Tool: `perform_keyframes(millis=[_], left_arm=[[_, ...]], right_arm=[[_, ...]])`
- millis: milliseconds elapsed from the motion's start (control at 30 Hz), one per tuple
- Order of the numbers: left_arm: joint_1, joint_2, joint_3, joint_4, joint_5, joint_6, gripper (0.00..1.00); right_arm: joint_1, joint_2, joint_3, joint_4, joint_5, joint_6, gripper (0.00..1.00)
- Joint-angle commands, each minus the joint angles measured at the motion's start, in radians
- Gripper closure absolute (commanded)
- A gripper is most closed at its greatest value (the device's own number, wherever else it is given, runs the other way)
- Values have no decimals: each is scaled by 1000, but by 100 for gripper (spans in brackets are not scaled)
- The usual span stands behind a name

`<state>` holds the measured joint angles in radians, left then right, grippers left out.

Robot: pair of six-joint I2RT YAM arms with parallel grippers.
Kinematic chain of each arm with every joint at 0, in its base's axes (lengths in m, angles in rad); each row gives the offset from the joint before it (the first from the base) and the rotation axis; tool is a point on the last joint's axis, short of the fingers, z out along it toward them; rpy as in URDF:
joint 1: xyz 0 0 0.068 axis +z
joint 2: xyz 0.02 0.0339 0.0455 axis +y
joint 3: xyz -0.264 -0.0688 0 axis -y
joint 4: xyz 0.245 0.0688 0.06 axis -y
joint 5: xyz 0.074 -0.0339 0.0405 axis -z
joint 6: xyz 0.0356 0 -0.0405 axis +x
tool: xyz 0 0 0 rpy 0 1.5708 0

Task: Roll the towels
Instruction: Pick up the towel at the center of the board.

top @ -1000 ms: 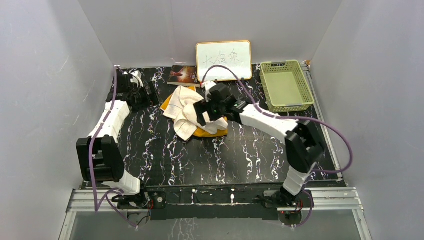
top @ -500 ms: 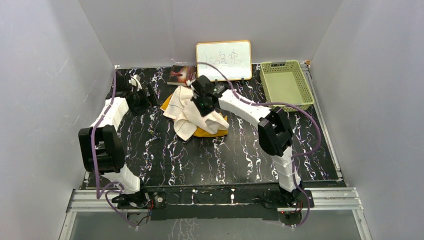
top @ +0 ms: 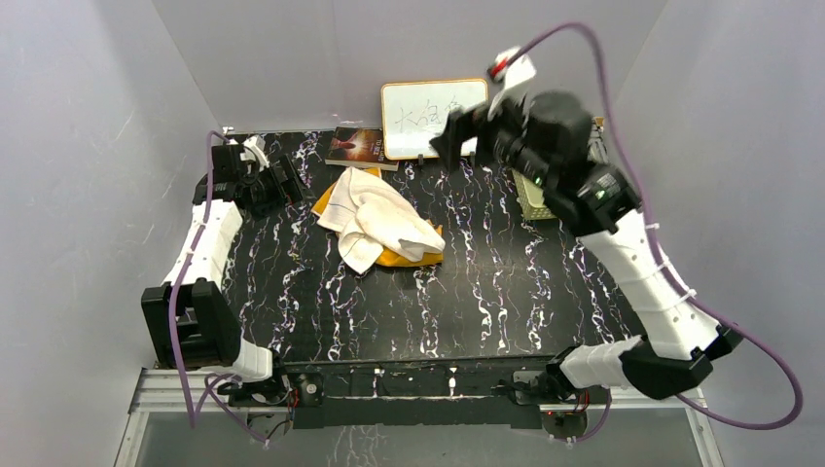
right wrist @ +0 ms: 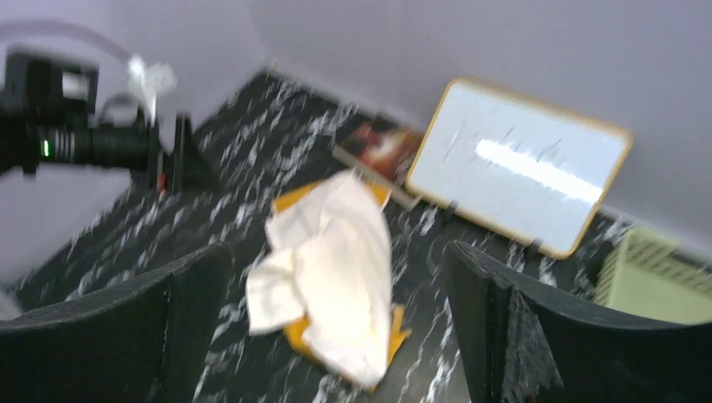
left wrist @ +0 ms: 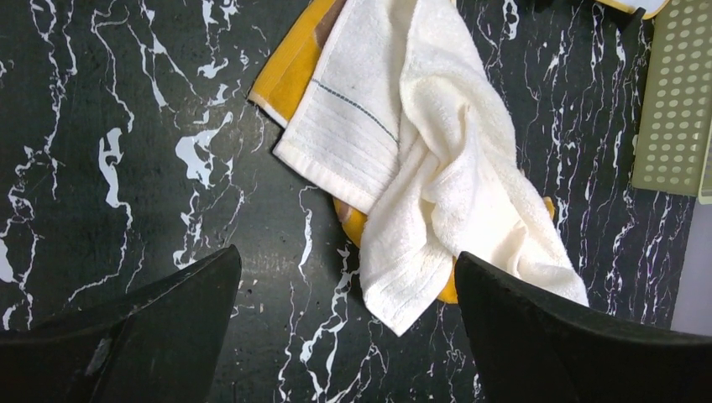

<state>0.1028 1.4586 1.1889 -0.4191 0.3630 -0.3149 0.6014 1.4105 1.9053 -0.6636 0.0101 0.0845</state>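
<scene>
The cream-white towel (top: 375, 219) lies crumpled on the black marbled table, on top of the orange-yellow towel (top: 401, 257), whose edges stick out beneath it. Both also show in the left wrist view, the cream towel (left wrist: 437, 168) over the orange towel (left wrist: 298, 59), and blurred in the right wrist view, cream (right wrist: 336, 260) over orange (right wrist: 306, 340). My left gripper (top: 289, 182) is open and empty, just left of the towels. My right gripper (top: 457, 131) is open and empty, raised high above the back of the table.
A white-faced board with an orange frame (top: 434, 115) leans on the back wall. A dark-covered book (top: 356, 146) lies beside it. A green basket (top: 555, 199) stands at back right, partly hidden by my right arm. Grey walls close in three sides.
My right gripper has let go of the cream towel and swung up and right, high above the table. The left arm has shifted slightly. The towels lie still.
</scene>
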Motion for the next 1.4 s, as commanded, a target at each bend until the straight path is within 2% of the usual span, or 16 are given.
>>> perform_keyframes(millis=[0, 133, 300, 500, 667, 700, 733, 767, 800, 867, 900, 1000, 1067, 1300, 1367], left_arm=[[2, -54, 4, -94, 15, 5, 2], [2, -84, -31, -108, 9, 8, 2], [2, -86, -96, -87, 46, -19, 2], [2, -159, -135, -90, 68, -30, 2], [1, -175, -153, -103, 72, -18, 2], [2, -178, -152, -104, 73, -18, 2], [2, -183, -147, -104, 77, -19, 2], [2, -188, -138, -106, 78, -19, 2], [2, -190, -127, -112, 81, -16, 2], [2, -189, -89, -139, 78, 1, 2], [2, -184, -73, -147, 75, 9, 1], [2, -169, -52, -131, 85, 13, 2], [2, -148, -57, -102, 96, 1, 2], [2, -7, -32, -18, 84, -18, 2], [1, 45, 2, -10, 85, -20, 2]], right_arm=[[40, -26, -421, 1, -54, 3, 2], [41, -131, -655, 91, -86, 6, 2], [41, -129, -805, 265, -193, -2, 2], [43, 18, -831, 425, -256, -3, 2], [67, 234, -707, 377, -248, -66, 2], [73, 277, -670, 323, -245, -83, 5], [74, 315, -622, 277, -244, -95, 46], [75, 317, -562, 239, -207, -81, 96], [75, 265, -531, 260, -190, -68, 100], [74, 52, -547, 463, -154, 6, 100], [70, -16, -508, 493, -146, 13, 100], [66, 27, -165, 263, -114, -36, 100], [67, 17, -59, 236, -113, -49, 100], [67, -290, -175, 546, -18, -51, 100], [66, -318, -138, 540, -19, -69, 100]])
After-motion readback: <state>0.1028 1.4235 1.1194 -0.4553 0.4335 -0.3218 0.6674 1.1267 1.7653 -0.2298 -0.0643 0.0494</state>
